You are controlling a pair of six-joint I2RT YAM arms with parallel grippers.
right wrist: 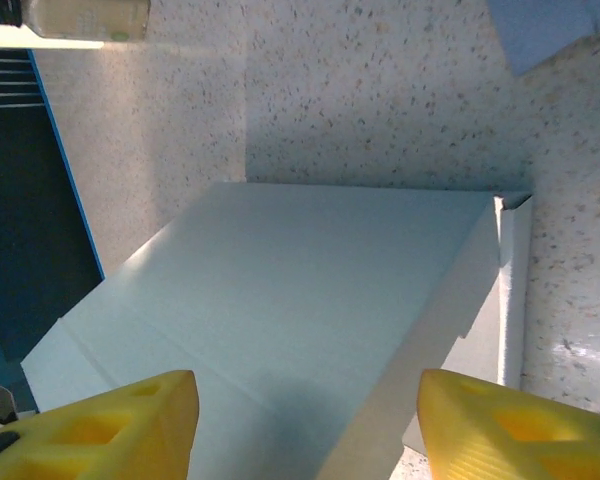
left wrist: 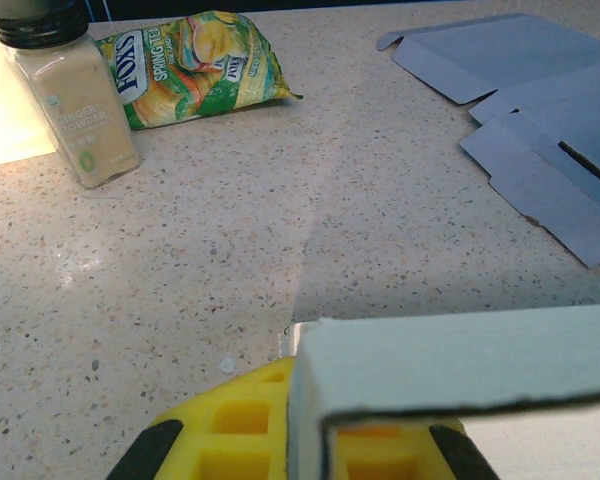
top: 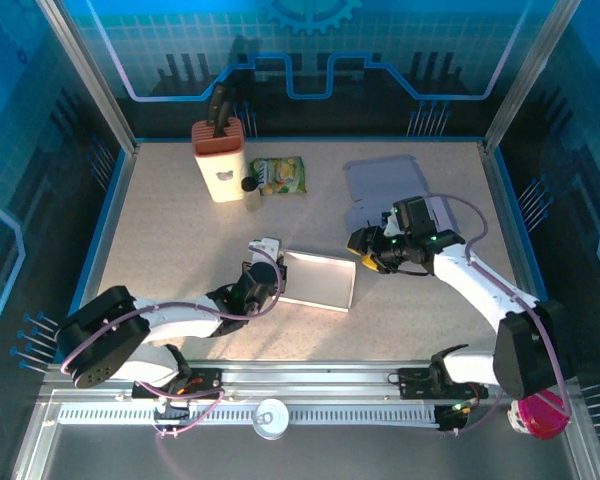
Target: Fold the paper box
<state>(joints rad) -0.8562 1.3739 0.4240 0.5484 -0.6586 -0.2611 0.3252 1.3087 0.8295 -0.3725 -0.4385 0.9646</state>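
The white paper box point(top: 318, 278) lies flat in the middle of the table. My left gripper point(top: 269, 265) is shut on its left edge; in the left wrist view the box's corner point(left wrist: 450, 365) sits pinched between the yellow fingers point(left wrist: 230, 430). My right gripper point(top: 364, 253) is at the box's right end. In the right wrist view it point(right wrist: 305, 425) stands open, one yellow fingertip point(right wrist: 120, 425) on each side of the box's white top panel point(right wrist: 300, 290), with a side flap point(right wrist: 505, 290) at the right.
A flat grey-blue cardboard blank point(top: 390, 185) point(left wrist: 540, 110) lies at the back right. At the back left stand a white holder with a brown top point(top: 218, 160), a spice jar point(top: 250, 190) point(left wrist: 65, 90) and a green snack packet point(top: 280, 175) point(left wrist: 190, 60). Blue walls edge the table.
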